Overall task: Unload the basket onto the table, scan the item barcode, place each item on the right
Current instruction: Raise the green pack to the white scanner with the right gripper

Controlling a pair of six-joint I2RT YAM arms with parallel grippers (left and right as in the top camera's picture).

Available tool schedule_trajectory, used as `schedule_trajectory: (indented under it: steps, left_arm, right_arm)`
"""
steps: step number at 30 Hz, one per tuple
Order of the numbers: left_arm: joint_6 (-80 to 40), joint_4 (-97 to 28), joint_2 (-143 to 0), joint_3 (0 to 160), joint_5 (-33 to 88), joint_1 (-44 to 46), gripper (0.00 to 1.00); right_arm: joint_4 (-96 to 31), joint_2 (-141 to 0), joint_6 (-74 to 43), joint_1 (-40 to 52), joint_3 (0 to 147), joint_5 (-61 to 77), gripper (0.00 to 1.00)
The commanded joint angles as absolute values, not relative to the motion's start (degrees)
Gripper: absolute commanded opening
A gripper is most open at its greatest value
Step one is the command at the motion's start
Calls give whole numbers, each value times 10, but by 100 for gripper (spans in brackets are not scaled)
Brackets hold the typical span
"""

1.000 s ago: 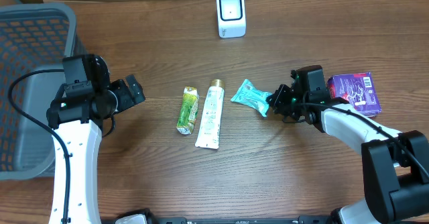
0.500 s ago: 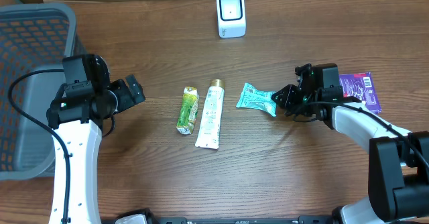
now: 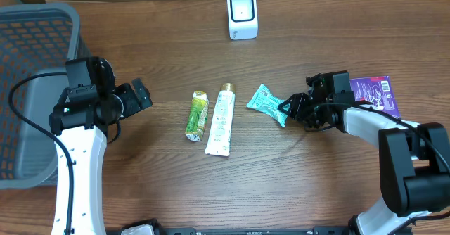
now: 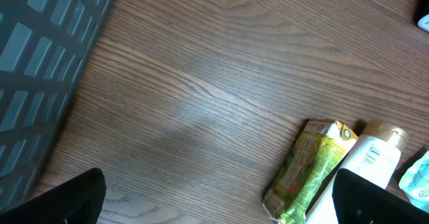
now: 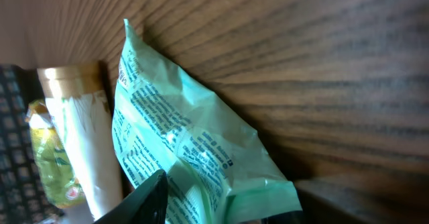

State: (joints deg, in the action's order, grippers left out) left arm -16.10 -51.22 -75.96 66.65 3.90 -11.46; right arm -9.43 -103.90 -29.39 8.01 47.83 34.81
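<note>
Left arm [image 3: 79, 154] and right arm [image 3: 362, 126]: smooth white links, black joint housings. Left claw [image 3: 144, 94] and right claw [image 3: 288, 108] are black. A black cable [image 3: 21, 82] loops off the left arm.

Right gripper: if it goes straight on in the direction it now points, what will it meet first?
The mint-green packet: its near end seemingly lies between the fingers of the right gripper. Behind it, further along, lies the white tube with the gold cap.

I see a mint-green packet [image 5: 194, 143] with dark print, a white tube [image 5: 84, 137] capped gold, a brown wood-grained table [image 5: 301, 49]
</note>
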Motion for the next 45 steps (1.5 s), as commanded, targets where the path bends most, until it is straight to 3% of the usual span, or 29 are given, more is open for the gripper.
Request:
schedule_trajectory:
  steps: [1,5,9,14,20,27,45]
  left_arm:
    - [-150,-512,-754,665,41,-115,100]
    - [-150,-512,-754,665,41,-115,100]
    - [-150,-512,-754,665,41,-115,100]
    - [-150,-512,-754,665,41,-115,100]
    - [-150,-512,-754,665,41,-115,100]
    - [-150,-512,-754,665,41,-115,100]
    - [-150,-512,-754,665,41,-115,100]
  right_arm:
    - [-93,-1063,-355,82,484,360,40]
    - [-88,-1083,-443,82,483,328,38]
    - [-42,-1113,-476,84,483,333,29]
    - [-2,-1120,-449,87,484,335,4]
    - [-5,-1087,-391,77,485,382,4]
    - [-201,-940,-199,63,558,421,4]
    - [-347,-701,-161,63,586,395,4]
